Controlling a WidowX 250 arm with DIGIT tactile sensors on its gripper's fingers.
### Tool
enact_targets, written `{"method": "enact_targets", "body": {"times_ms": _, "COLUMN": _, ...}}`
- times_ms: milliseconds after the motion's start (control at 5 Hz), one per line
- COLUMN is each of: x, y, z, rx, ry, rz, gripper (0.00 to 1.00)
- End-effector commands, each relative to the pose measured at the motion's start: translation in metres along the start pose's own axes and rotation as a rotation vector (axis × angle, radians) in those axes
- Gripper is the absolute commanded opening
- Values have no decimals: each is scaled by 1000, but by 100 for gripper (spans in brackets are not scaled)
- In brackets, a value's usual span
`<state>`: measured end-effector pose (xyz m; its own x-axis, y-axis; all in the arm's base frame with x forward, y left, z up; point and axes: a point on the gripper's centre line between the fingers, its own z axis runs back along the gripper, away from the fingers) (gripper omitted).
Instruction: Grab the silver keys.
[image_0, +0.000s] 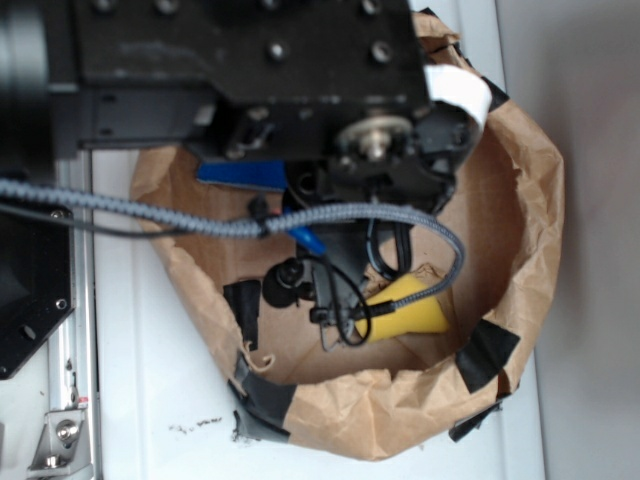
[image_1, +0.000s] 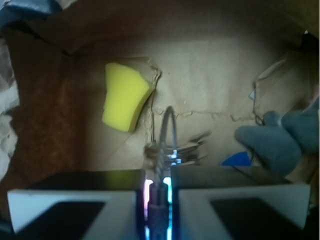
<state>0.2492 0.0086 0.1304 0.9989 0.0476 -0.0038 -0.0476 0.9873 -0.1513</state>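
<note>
In the wrist view my gripper (image_1: 159, 177) is shut on the wire ring of the silver keys (image_1: 181, 148). The ring's knurled barrel sits pinched between the two jaws. The flat shiny keys fan out just beyond the fingertips, over the brown paper floor. In the exterior view the gripper (image_0: 325, 298) reaches down into the paper nest, and a thin wire loop (image_0: 338, 328) hangs at its tip beside the yellow sponge (image_0: 410, 310). The arm hides most of the keys there.
A yellow sponge (image_1: 125, 97) lies ahead and to the left. A grey plush toy (image_1: 280, 137) and a blue piece (image_1: 237, 159) are at the right. Crumpled brown paper walls (image_0: 530, 200) patched with black tape (image_0: 487, 352) ring the space. A braided cable (image_0: 150, 212) crosses the arm.
</note>
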Motion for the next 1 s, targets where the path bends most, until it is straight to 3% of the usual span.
{"method": "enact_targets", "body": {"times_ms": 0, "x": -9, "y": 11, "z": 50, "rx": -47, "ry": -147, "rz": -19, "gripper": 0}}
{"method": "enact_targets", "body": {"times_ms": 200, "x": -15, "y": 16, "z": 69, "rx": -67, "ry": -199, "rz": -1, "gripper": 0}}
{"method": "enact_targets", "body": {"times_ms": 400, "x": -7, "y": 11, "z": 49, "rx": 6, "ry": -161, "rz": 16, "gripper": 0}}
{"method": "enact_targets", "body": {"times_ms": 600, "x": -4, "y": 7, "z": 39, "rx": 37, "ry": -158, "rz": 9, "gripper": 0}}
{"method": "enact_targets", "body": {"times_ms": 800, "x": -4, "y": 5, "z": 39, "rx": 32, "ry": -172, "rz": 8, "gripper": 0}}
